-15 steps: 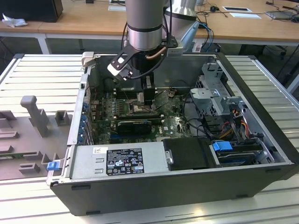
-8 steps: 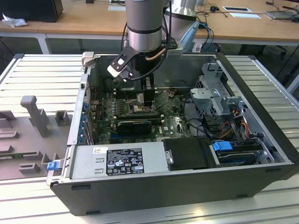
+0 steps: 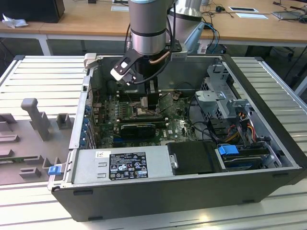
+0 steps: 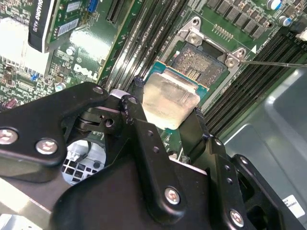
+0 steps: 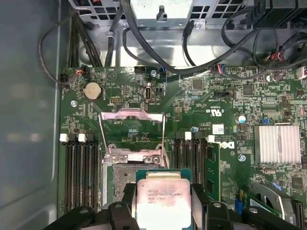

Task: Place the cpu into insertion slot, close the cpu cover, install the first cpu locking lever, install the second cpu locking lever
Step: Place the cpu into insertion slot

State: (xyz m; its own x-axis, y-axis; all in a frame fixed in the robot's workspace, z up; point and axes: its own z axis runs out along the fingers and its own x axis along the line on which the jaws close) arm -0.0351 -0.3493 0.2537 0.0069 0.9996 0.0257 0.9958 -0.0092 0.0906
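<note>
Hand (image 4: pixel 167 104) gripping cpu (image 4: pixel 170 96) by its edges just over insertion slot (image 4: pixel 199 64); should go down flat, corners matched.

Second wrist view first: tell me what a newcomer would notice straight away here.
The small flat silver-grey square cpu stands out, clamped between the black gripper's fingers close to the open silver-framed insertion slot. In the first wrist view, the thin metal frame-shaped cpu cover is flipped open next to the slot.
</note>
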